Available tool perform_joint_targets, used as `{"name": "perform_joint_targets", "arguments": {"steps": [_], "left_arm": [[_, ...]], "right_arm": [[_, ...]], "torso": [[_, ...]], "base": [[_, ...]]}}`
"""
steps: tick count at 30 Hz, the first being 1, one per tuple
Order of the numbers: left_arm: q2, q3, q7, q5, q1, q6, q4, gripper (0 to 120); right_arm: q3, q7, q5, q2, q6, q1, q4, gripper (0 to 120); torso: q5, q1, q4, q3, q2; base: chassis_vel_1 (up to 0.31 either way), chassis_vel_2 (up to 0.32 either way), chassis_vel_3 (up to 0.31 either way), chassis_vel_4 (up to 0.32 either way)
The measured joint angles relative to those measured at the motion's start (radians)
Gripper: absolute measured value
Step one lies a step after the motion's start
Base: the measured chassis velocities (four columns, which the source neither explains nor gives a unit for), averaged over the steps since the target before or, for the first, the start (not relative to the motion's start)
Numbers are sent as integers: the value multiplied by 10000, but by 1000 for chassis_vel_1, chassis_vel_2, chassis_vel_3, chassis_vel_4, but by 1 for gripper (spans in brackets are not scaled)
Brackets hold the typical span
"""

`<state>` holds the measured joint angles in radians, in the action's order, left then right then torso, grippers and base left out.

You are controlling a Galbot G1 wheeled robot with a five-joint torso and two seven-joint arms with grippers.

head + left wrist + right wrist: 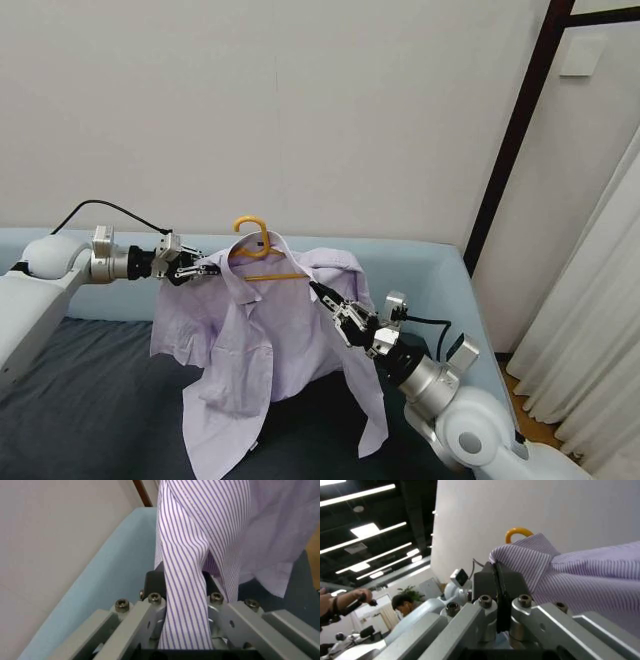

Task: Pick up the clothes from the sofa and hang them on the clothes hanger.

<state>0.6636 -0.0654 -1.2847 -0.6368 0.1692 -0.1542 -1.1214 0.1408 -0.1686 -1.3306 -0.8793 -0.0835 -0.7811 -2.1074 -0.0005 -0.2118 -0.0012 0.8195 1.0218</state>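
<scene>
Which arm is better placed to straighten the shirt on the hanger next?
Left, probably: the left end effector is shut on loose fabric of the shirt, while the right end effector sits shut by the far end of the hanger.

Lilac-striped shirt [265,340] draped crookedly over yellow hanger [250,228], raised above blue sofa [425,265], tails dangling.

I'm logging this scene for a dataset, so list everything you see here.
shirt: one, lilac striped, held up over the sofa, draped on the hanger
hanger: one, yellow, inside the shirt's shoulders, hook sticking up
sofa: one, light blue with dark seat, below the shirt
curtain: one, white, far right
left gripper: one, black, shut on the shirt's shoulder
right gripper: one, black, shut at the edge of the shirt's collar
</scene>
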Motion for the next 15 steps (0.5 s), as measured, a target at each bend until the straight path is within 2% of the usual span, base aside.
{"name": "perform_joint_targets", "arguments": {"steps": [8,15], "left_arm": [[267,114,91,32,484,-6,-323,7],[626,76,258,-78,826,26,-751,7]], "right_arm": [[335,-660,178,-348,-171,253,403,0],[593,-996,2830,-536,-334,87,1469,0]], "torso": [[-2,0,0,0,0],[1,-1,0,1,0]], "base": [[0,0,0,0],[0,0,0,0]]}}
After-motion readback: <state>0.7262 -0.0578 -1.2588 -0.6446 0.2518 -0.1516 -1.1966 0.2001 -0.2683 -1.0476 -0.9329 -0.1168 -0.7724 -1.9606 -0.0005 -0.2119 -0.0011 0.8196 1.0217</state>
